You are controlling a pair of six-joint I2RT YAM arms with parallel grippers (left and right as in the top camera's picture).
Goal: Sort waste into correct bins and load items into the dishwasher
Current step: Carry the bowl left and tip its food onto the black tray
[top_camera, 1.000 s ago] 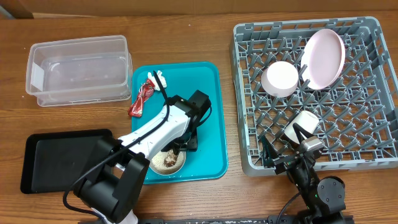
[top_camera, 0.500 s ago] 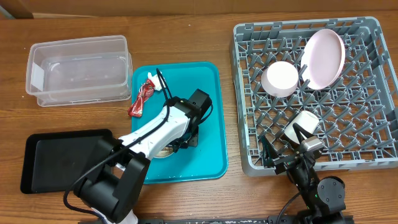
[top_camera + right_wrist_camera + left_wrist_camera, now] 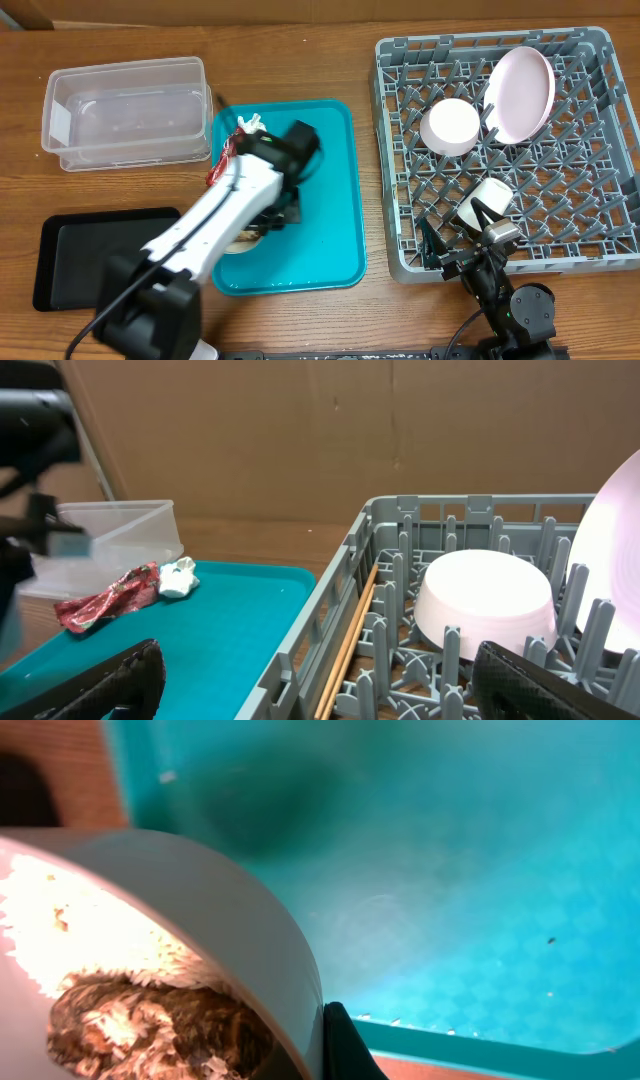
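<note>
My left gripper [image 3: 318, 1045] is shut on the rim of a white bowl [image 3: 200, 910] holding white rice and brown scraps [image 3: 130, 1010], tilted above the teal tray [image 3: 460, 870]. From overhead the arm covers most of this bowl [image 3: 243, 240]. The red wrapper [image 3: 105, 600] and white tissue [image 3: 180, 578] lie at the tray's far left. The grey rack [image 3: 600, 150] holds the pink plate [image 3: 520, 95], an upturned bowl [image 3: 450, 125], a cup [image 3: 483, 200] and chopsticks [image 3: 350, 630]. My right gripper [image 3: 320, 690] hangs open at the rack's front left, holding nothing.
The clear tub [image 3: 125, 110] stands at the back left. The black tray [image 3: 90, 250] lies at the front left, next to the teal tray's left edge. A cardboard wall runs along the back of the table.
My left gripper has shut on the bowl's rim and lifted it leftward over the tray. The arm still points toward the back right. The right arm has not moved.
</note>
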